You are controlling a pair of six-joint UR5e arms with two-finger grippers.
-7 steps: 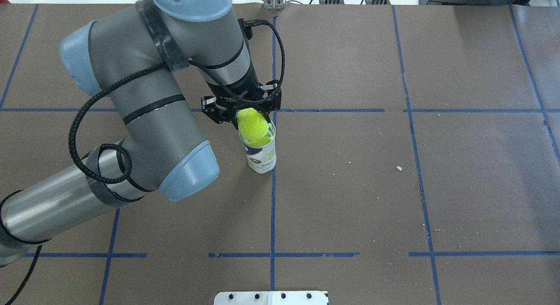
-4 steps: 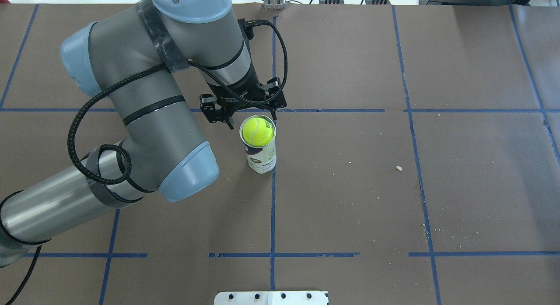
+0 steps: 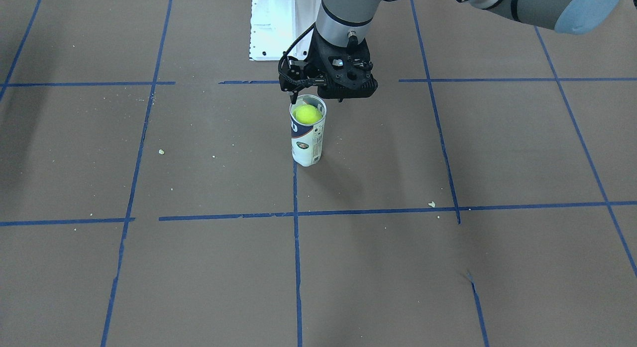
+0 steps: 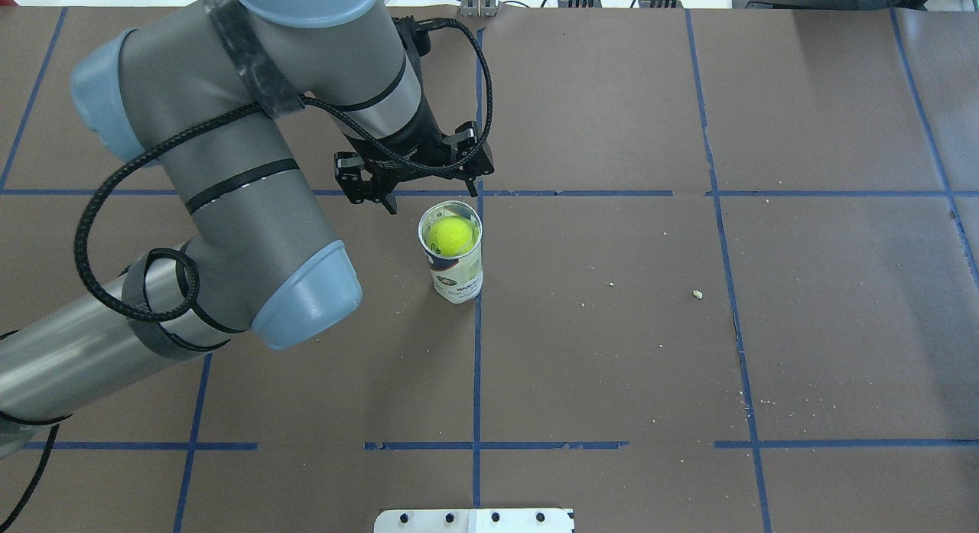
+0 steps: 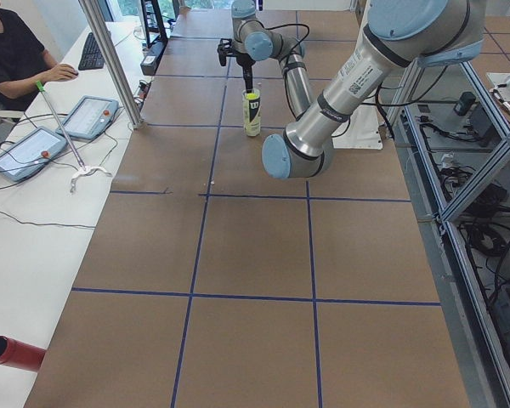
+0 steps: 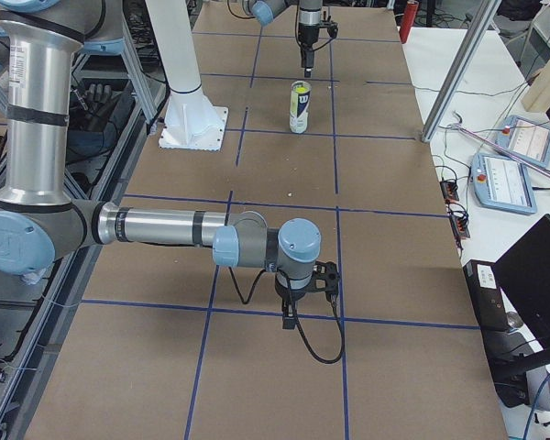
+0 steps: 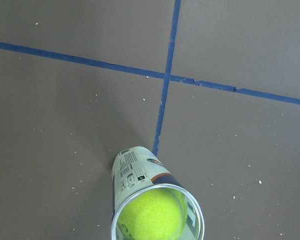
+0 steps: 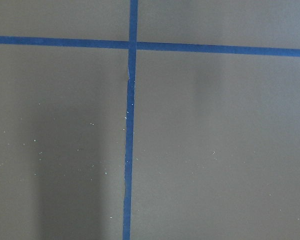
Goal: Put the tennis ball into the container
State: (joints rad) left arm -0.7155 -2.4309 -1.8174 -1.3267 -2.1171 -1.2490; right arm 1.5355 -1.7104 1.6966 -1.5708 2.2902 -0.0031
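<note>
The left gripper [image 4: 430, 195] hangs open and empty above the mouth of the upright tennis-ball can [image 4: 457, 277]. The tennis ball [image 4: 451, 235] sits inside, just below the silvery rim. A retreat looks safest straight up along the can's vertical axis, since a sideways sweep might clip the rim. The white pedestal [image 3: 278, 23] stands well apart, as does the right gripper [image 6: 291, 316], and I cannot tell how its jaws stand.

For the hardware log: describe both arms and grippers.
The left arm and right arm are silver-grey tubes with blue joint caps. A black braided cable runs along the left arm under black straps; a thinner black cable loops from the right wrist. The left gripper and right gripper are black.
</note>
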